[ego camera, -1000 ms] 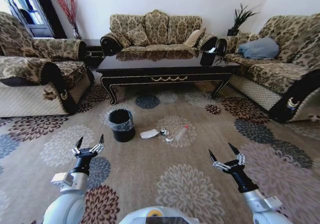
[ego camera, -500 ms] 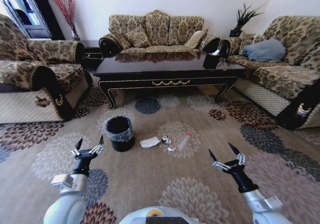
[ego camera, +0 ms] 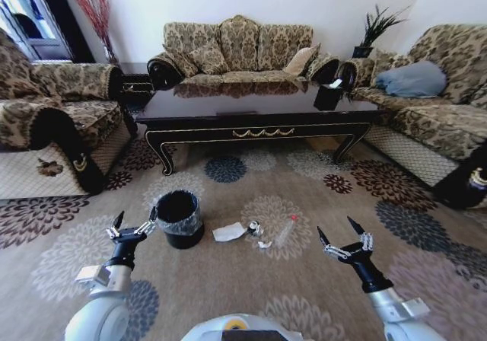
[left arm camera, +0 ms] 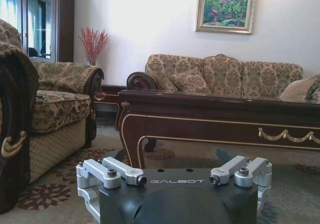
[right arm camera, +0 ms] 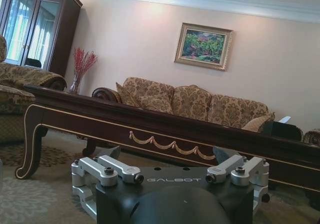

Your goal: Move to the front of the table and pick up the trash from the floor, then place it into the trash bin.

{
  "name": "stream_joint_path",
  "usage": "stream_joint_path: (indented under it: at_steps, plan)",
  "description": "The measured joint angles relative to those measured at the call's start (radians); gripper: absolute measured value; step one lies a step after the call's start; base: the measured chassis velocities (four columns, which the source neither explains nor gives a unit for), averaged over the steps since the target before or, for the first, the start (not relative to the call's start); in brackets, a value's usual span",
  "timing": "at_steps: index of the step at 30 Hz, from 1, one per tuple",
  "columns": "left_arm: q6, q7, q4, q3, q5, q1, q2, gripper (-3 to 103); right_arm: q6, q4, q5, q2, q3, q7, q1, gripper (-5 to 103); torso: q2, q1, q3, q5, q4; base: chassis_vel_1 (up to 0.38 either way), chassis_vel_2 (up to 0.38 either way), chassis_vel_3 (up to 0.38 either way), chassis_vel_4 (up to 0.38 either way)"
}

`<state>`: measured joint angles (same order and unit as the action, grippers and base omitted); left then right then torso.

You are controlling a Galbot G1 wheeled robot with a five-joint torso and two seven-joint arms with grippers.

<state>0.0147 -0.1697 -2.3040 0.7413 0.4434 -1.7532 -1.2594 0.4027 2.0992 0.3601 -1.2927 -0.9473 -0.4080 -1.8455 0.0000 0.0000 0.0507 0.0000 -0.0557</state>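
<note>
- The whole head view has shifted compared with a second ago: the table [ego camera: 259, 116] and trash sit lower and look larger, so the robot has driven forward toward the table's front. The things themselves have not moved.
- The trash lies on the floor [ego camera: 228, 280] in front of the table: a flat white paper scrap [ego camera: 228, 231], a crushed silvery can [ego camera: 252, 227], a tiny white bit [ego camera: 264, 243], and a clear bottle with a red cap [ego camera: 285, 230].
- The trash bin [ego camera: 179, 218], black with a crinkled liner, stands just beside the paper scrap, on the robot's left.
- The left gripper [ego camera: 133, 223] hovers low near the bin, fingers spread, holding nothing.
- The right gripper [ego camera: 340, 233] hovers right of the bottle, fingers likewise spread and empty.
- Judged from this, the approach is nearly complete; no picking has begun.
</note>
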Motion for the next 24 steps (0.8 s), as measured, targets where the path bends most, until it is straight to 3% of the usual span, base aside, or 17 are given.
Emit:
stream_joint_path:
  at_steps: [6,14,18,19,23,24]
  plan:
    - [0.011,-0.007,0.010,-0.001,0.000,0.004,0.002,100,0.000,0.000,0.000,0.000,0.000,0.004,0.000,100,0.000,0.000,0.000,-0.0001,-0.0002,-0.165,0.164,0.164,-0.183]
    - [0.059,-0.030,0.028,0.009,0.025,-0.013,0.007,100,0.004,0.008,-0.005,-0.001,0.004,0.072,0.006,100,0.000,0.000,0.000,0.0000,0.0000,-0.139,0.133,0.129,-0.140]
    - [0.172,-0.086,-0.010,0.032,0.020,-0.072,0.029,100,0.011,0.000,-0.019,-0.005,0.004,0.092,0.009,100,0.000,0.000,0.000,0.0001,0.0001,-0.030,0.034,0.026,-0.052]
    - [0.172,-0.086,-0.010,0.032,0.020,-0.072,0.029,100,0.011,0.000,-0.019,-0.005,0.004,0.092,0.009,100,0.000,0.000,0.000,0.0001,0.0001,0.000,0.000,0.000,0.000]
    - [0.275,-0.120,0.025,0.061,0.065,-0.070,0.094,100,0.026,-0.018,-0.032,-0.012,0.003,0.093,0.006,100,0.000,0.000,0.000,-0.0002,0.0002,0.000,0.000,0.000,0.000]
    - [0.275,-0.120,0.025,0.061,0.065,-0.070,0.094,100,0.026,-0.018,-0.032,-0.012,0.003,0.093,0.006,100,0.000,0.000,0.000,-0.0002,0.0002,0.000,0.000,0.000,0.000]
